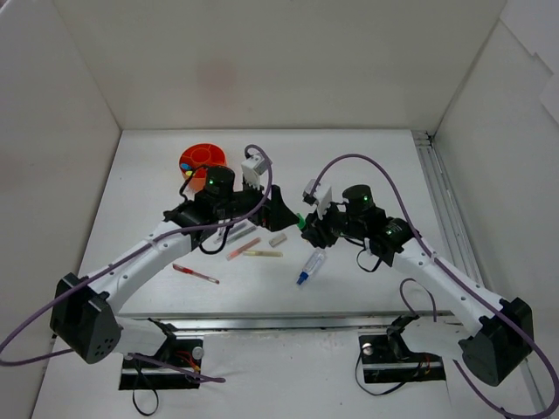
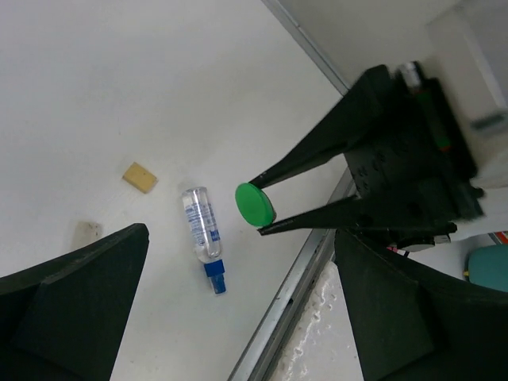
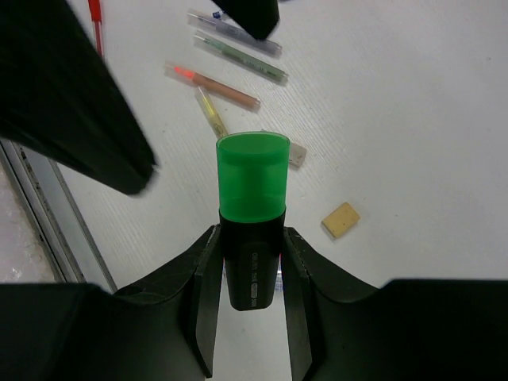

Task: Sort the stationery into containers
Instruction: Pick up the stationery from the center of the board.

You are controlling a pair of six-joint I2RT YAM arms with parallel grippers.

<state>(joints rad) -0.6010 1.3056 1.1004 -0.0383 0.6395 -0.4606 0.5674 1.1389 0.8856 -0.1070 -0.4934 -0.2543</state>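
My right gripper (image 3: pixel 252 262) is shut on a black highlighter with a green cap (image 3: pixel 252 186), held above the table with the cap pointing away from the wrist. In the top view this gripper (image 1: pixel 313 229) hangs mid-table, and the green cap (image 1: pixel 300 223) faces my left gripper (image 1: pixel 284 208). The left gripper (image 2: pixel 238 238) is wide open with nothing between its fingers, and the cap (image 2: pixel 254 204) is just in front of it. The orange organizer (image 1: pixel 203 161) stands at the back left. On the table lie a clear blue-capped tube (image 1: pixel 310 267), a beige eraser (image 3: pixel 341 219), a red pen (image 1: pixel 196 274) and several pens (image 3: pixel 238 55).
A yellow highlighter (image 1: pixel 262 254) and a grey eraser (image 1: pixel 278 237) lie between the arms. A second small eraser (image 2: pixel 89 230) lies near the left finger. A metal rail (image 1: pixel 437 201) runs along the table's right side. White walls enclose the table on three sides.
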